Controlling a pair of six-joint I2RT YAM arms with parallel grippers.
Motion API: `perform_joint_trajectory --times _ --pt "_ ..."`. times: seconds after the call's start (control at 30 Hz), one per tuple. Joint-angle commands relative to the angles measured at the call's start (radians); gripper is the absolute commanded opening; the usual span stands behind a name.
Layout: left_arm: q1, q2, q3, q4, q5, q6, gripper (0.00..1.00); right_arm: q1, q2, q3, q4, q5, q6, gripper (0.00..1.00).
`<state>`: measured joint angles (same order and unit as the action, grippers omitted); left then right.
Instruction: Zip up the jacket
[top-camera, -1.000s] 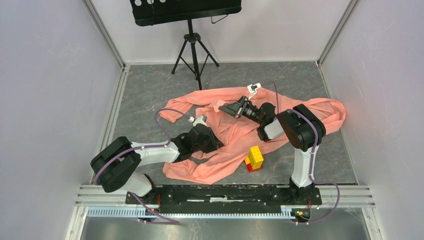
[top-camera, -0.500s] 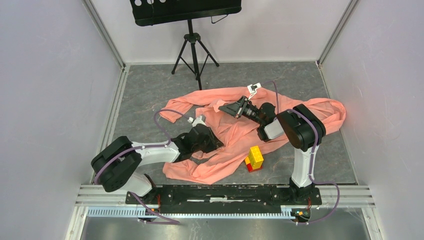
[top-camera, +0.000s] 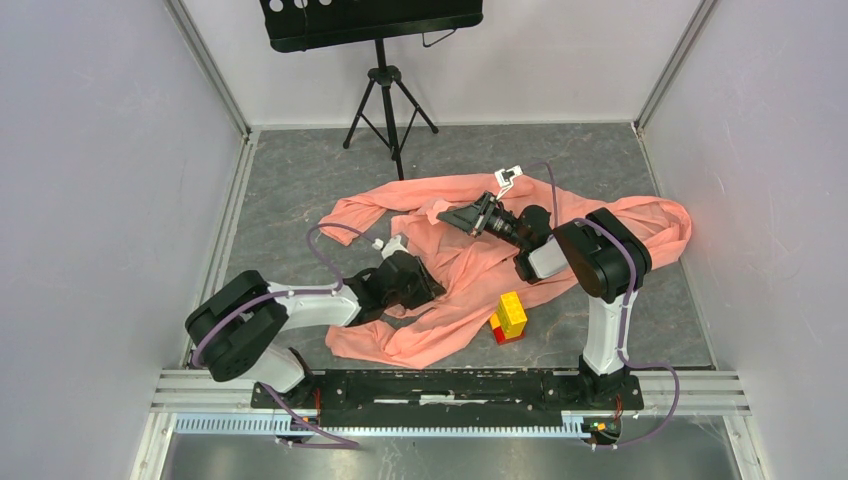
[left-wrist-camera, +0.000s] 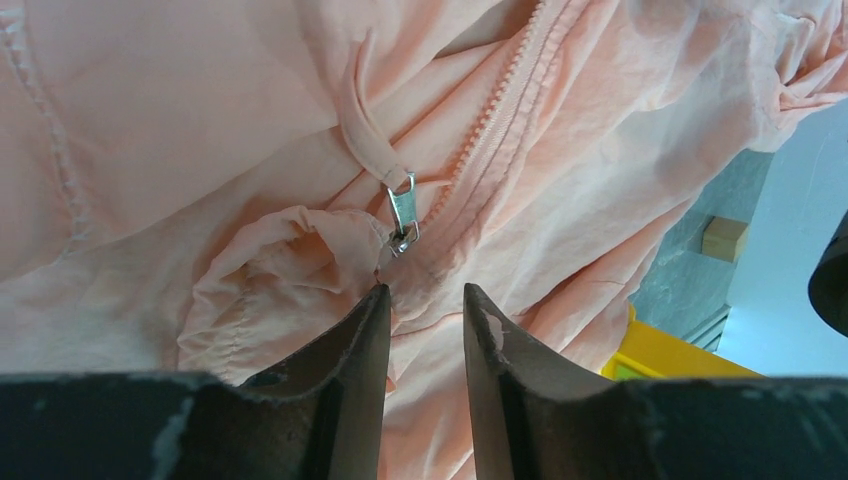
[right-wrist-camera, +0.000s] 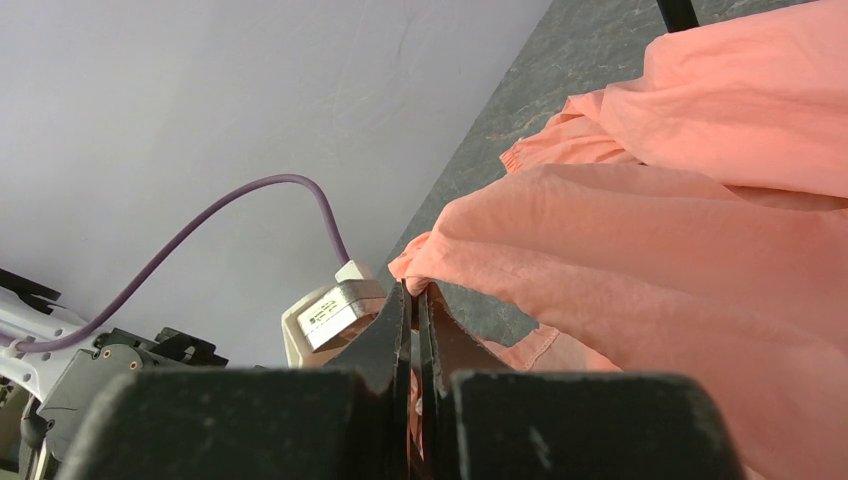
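With the jacket (top-camera: 460, 280) crumpled on the table (top-camera: 300, 170) and our right gripper (right-wrist-camera: 415, 292) pinched on its edge, we should ease the left gripper (left-wrist-camera: 425, 300), jaws apart and empty, squarely onto the pull (left-wrist-camera: 402, 212) before closing.

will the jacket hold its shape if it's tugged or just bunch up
Likely floppy: the jacket lies in wrinkles and folds, so it would probably bunch rather than slide whole. It looks thin, so probably light. The zipper pull hangs loose and may flip aside when nudged.
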<state>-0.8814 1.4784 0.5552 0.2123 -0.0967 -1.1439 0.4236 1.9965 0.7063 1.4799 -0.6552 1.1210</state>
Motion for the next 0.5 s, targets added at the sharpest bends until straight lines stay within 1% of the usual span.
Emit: perform_joint_trajectory --times 0.0,0.17,0.27,0.37,0.47 --pt "-0.005 -0.012 -0.007 0.034 -0.037 -0.029 0.4 0.006 -0.004 0.005 0.281 -0.018 -0.001 0.0" --pt "-0.005 0.029 0.017 0.058 -0.026 -0.023 0.38 0.006 -0.004 0.005 0.281 -0.018 -0.001 0.0" --pt "-0.006 0.038 0.023 0.054 -0.042 -0.011 0.4 0.006 -0.003 0.005 0.282 -0.018 0.0 0.01" --pt "-0.018 0.058 0.064 -0.022 -0.081 0.054 0.41 0.007 -0.002 0.005 0.288 -0.02 0.005 0.0" --pt "-0.035 0.109 0.131 -0.118 -0.109 0.117 0.43 0.007 0.004 0.009 0.299 -0.021 0.014 0.0"
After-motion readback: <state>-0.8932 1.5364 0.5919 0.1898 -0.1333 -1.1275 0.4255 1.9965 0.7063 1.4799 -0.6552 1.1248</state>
